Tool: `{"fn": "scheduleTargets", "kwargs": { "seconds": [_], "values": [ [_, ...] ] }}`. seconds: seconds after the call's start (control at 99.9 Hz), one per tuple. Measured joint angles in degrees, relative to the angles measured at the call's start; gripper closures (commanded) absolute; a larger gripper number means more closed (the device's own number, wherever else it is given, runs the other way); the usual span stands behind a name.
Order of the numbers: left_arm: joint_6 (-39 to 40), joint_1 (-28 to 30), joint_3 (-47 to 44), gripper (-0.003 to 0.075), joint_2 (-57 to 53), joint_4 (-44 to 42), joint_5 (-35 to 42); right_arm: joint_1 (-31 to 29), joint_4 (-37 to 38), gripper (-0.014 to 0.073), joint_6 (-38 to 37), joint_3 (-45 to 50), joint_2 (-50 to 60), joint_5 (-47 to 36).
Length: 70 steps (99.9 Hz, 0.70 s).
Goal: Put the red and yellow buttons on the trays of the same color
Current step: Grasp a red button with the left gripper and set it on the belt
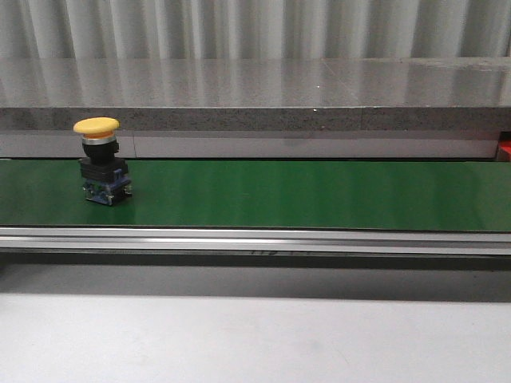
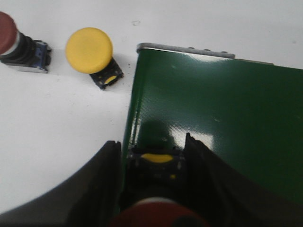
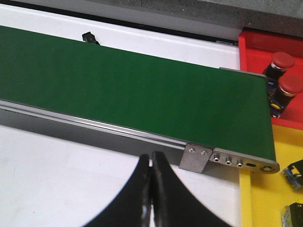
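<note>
My left gripper point(image 2: 152, 151) is shut on a red button point(image 2: 158, 215). Its black body sits between the fingers, over the end of the green belt point(image 2: 218, 118). A yellow button point(image 2: 89, 50) and another red button point(image 2: 9, 38) lie on the white table beside that belt end. In the front view a yellow button point(image 1: 99, 159) stands upright on the belt point(image 1: 303, 195) at the left. My right gripper point(image 3: 151, 163) is shut and empty over the white table. Near it are the red tray point(image 3: 248, 49), holding two red buttons point(image 3: 284, 85), and the yellow tray point(image 3: 265, 198).
The belt's metal end bracket point(image 3: 196, 156) and side rail point(image 1: 255, 239) run between the belt and the white table. A grey stone ledge point(image 1: 255, 92) lies behind the belt. Black button bodies point(image 3: 294, 171) lie in the yellow tray. Neither gripper shows in the front view.
</note>
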<state>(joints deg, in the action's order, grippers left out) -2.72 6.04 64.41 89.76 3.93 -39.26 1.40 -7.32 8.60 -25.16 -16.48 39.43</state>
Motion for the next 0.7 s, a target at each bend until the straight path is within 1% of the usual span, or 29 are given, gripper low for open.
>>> {"fn": "scheduleTargets", "kwargs": {
  "seconds": [0.19,0.26,0.3,0.35,0.4,0.45,0.52,0.59,0.7],
  "values": [
    [-0.1,-1.0,-0.5,0.0611,2.2,0.1,0.9,0.0,0.0,0.0659,0.0,0.0,0.0,0.0],
    [-0.1,-1.0,-0.5,0.0596,3.6,0.1,0.7,0.0,0.0,0.0659,0.0,0.0,0.0,0.0],
    [-0.1,-1.0,-0.5,0.0567,4.1,0.1,0.7,0.0,0.0,0.0659,0.0,0.0,0.0,0.0],
    [-0.1,-1.0,-0.5,0.0512,4.5,0.1,0.6,0.0,0.0,0.0659,0.0,0.0,0.0,0.0],
    [-0.1,-1.0,-0.5,0.0437,4.7,0.1,0.6,0.0,0.0,0.0659,0.0,0.0,0.0,0.0],
    [-0.1,-1.0,-0.5,0.0345,4.8,0.1,0.6,0.0,0.0,0.0659,0.0,0.0,0.0,0.0],
    [-0.2,-1.0,-0.5,0.025,4.8,0.1,0.6,0.0,0.0,0.0659,0.0,0.0,0.0,0.0],
    [-0.2,-1.0,-0.5,0.0207,4.8,0.1,0.9,0.0,0.0,0.0659,0.0,0.0,0.0,0.0],
    [-0.6,-1.1,-0.5,0.0206,4.7,0.7,2.0,0.0,0.0,0.0659,0.0,0.0,0.0,0.0]
  ]
}}
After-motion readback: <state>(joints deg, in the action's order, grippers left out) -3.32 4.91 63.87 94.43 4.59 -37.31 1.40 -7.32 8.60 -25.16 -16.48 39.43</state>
